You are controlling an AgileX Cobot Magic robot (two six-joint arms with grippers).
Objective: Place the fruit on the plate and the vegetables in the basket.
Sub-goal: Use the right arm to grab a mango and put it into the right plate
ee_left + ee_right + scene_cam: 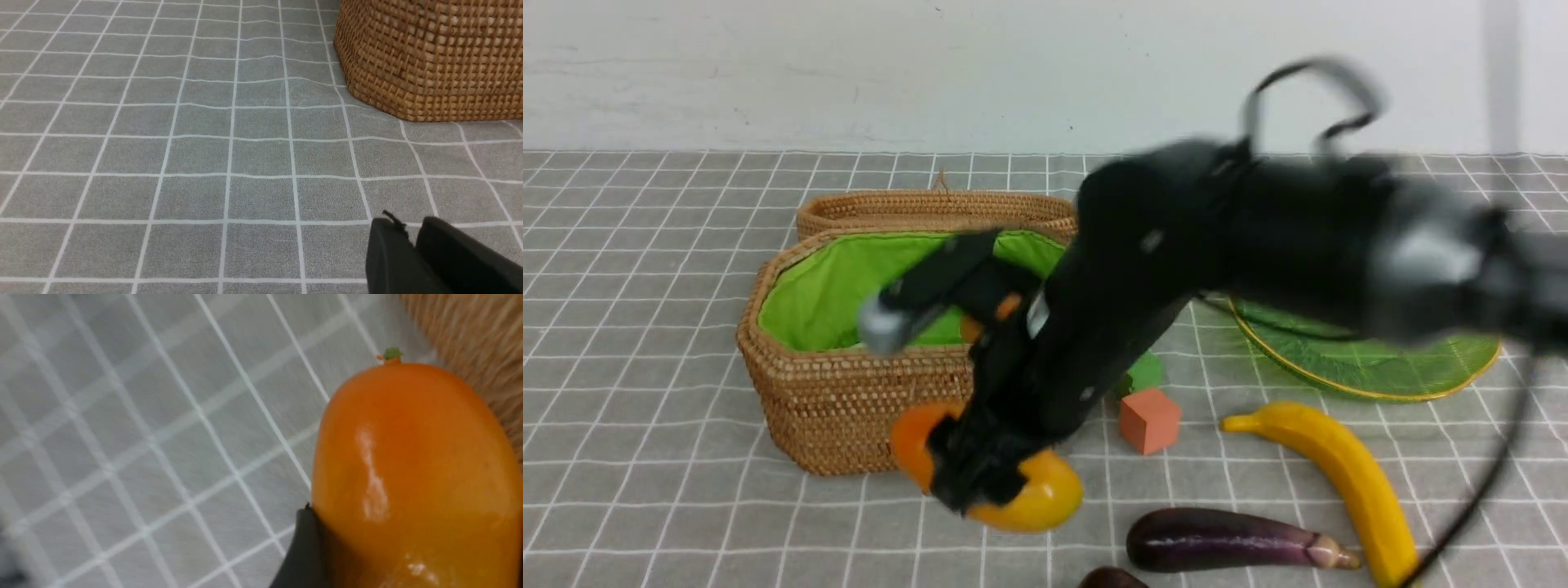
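Slip risk: right tool [984,482] clamps wide across glossy mango [1045,494] at lower centre, just beside basket [849,408], so smooth skin may squirt free on the swing to plate [1372,367] at right.

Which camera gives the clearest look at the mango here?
The right wrist view: the mango is close up, glossy skin and stem nub visible, one finger against it. In the front view the right gripper covers its middle, leaving only the ends. The left wrist view misses it, showing just the basket.
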